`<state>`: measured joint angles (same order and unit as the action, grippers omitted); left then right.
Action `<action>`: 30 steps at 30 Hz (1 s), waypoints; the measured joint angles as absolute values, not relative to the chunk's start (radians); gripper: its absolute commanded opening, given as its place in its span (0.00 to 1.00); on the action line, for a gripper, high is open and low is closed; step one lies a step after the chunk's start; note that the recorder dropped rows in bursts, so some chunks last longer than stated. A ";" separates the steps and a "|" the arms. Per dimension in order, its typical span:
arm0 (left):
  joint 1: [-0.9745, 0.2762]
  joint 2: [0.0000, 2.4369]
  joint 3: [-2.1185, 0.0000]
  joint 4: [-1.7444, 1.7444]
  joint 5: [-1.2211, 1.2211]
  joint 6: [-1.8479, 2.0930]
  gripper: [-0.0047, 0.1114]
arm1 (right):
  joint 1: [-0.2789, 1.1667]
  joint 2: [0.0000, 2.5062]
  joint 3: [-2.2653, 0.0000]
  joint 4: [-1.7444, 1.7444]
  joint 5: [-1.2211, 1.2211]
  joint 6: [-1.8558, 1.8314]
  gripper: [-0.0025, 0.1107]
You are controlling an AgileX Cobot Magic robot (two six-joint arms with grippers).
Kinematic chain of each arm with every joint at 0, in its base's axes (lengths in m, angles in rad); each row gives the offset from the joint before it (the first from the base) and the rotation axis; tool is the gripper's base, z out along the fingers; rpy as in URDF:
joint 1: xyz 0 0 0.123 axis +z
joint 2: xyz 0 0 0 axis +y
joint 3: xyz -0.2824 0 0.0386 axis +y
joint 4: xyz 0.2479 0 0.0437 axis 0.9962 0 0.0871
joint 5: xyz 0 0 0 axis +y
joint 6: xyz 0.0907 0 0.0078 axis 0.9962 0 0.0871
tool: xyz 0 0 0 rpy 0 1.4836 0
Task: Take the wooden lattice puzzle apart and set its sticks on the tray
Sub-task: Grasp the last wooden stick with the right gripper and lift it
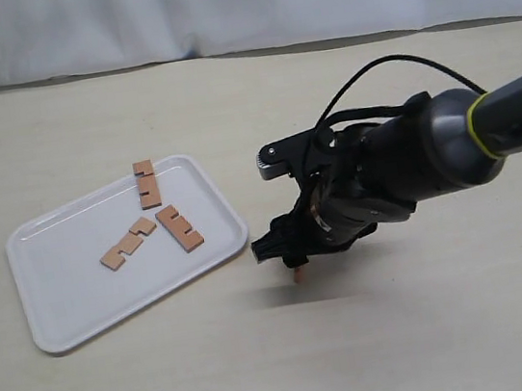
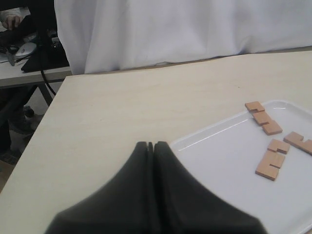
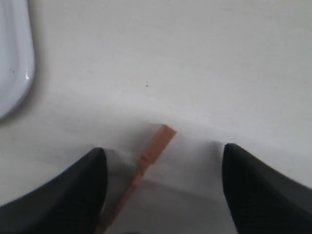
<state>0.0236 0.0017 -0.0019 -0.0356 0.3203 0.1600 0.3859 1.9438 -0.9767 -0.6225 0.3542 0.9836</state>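
Observation:
No assembled wooden lattice puzzle shows; the sticks lie apart. Three sticks [image 1: 147, 183] [image 1: 129, 242] [image 1: 179, 227] rest flat on the white tray [image 1: 69, 281]. The left wrist view shows the same sticks [image 2: 263, 118] [image 2: 271, 160] [image 2: 300, 142] on the tray [image 2: 219, 161]. A fourth stick [image 3: 155, 148] sits off the tray, edge-on between the fingers of my open right gripper [image 3: 163, 148]. It is nearer one finger, and contact is unclear. In the exterior view its tip [image 1: 298, 273] pokes out below that gripper [image 1: 287, 253], just right of the tray. My left gripper [image 2: 151, 145] is shut and empty away from the tray.
The pale tabletop [image 1: 409, 350] spreads around the tray, with a white cloth backdrop [image 1: 234, 5] behind. The tray's rounded corner [image 3: 14, 58] lies close to the right gripper. In the left wrist view, the table edge [image 2: 44, 122] drops off toward cluttered gear.

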 measured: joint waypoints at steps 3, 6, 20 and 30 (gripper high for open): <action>0.024 0.002 -0.002 -0.036 0.320 0.160 0.04 | 0.386 1.957 -0.977 -0.602 0.325 0.988 0.24; 0.024 0.002 -0.002 -0.036 0.320 0.160 0.04 | 0.386 1.958 -0.977 -0.599 0.315 0.988 0.06; 0.024 0.002 -0.002 -0.036 0.320 0.160 0.04 | 0.386 1.954 -0.977 -0.589 0.314 0.970 0.06; 0.024 0.002 -0.002 -0.036 0.320 0.160 0.04 | 0.386 1.881 -0.977 -0.587 0.359 0.928 0.06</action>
